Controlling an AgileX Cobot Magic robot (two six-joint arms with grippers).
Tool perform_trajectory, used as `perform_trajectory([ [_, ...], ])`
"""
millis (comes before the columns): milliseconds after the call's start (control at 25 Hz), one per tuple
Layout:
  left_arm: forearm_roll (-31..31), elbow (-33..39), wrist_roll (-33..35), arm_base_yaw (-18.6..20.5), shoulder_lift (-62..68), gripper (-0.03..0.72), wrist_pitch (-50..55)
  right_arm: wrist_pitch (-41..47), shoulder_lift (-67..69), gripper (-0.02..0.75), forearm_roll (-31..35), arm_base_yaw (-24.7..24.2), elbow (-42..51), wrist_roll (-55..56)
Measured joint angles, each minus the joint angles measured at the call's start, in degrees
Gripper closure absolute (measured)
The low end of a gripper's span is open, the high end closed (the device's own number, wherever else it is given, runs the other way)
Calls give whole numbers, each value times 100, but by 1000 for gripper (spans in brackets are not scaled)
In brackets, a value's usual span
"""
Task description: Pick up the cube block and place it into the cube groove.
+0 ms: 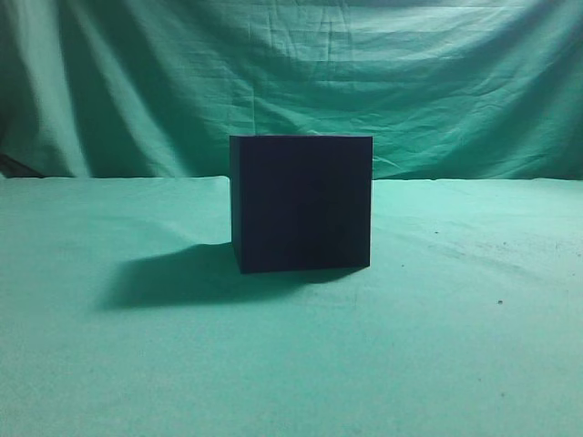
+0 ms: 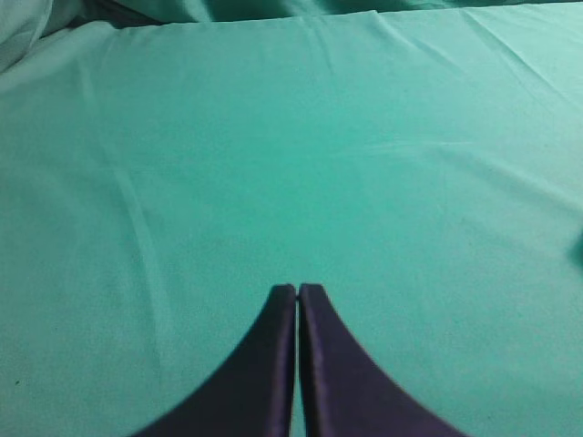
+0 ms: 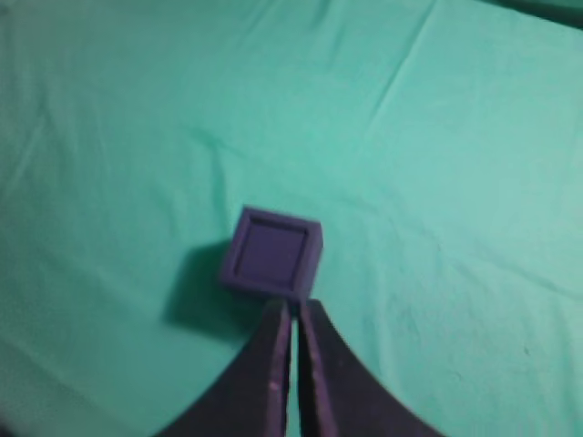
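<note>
Only the 2 grippers show, each in its own wrist view; neither arm appears in the exterior view.

The left gripper (image 2: 298, 289) reaches up from the bottom edge of its view as 2 dark curved fingers (image 2: 260, 364). Their tips meet with just a hairline slit between them, and nothing sits in that slit.

The right gripper (image 3: 292, 305) has the same pose: 2 dark fingers (image 3: 332, 382) sweep up from the bottom edge and narrow to tips pressed nearly together, a thin gap running down between them, nothing pinched there.
</note>
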Motion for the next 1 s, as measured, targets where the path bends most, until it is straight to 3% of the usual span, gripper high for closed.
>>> perform_trajectory([
  [440, 0, 0, 0, 0, 0, 688, 0, -1087, -3175, 738, 345, 0, 2916, -243],
  [640, 0, 0, 0, 0, 0, 688, 0, -1039, -4027, 738, 403, 0, 3336, -336],
  [720, 0, 0, 0, 0, 0, 688, 0, -1056, -4160, 738, 403, 0, 3378, -707],
  [760, 0, 0, 0, 0, 0, 688, 0, -1091, -4203, 692, 403, 0, 3425, -981],
  [1000, 0, 0, 0, 0, 0, 688, 0, -1766, -4291, 692, 350, 0, 3967, -1979],
])
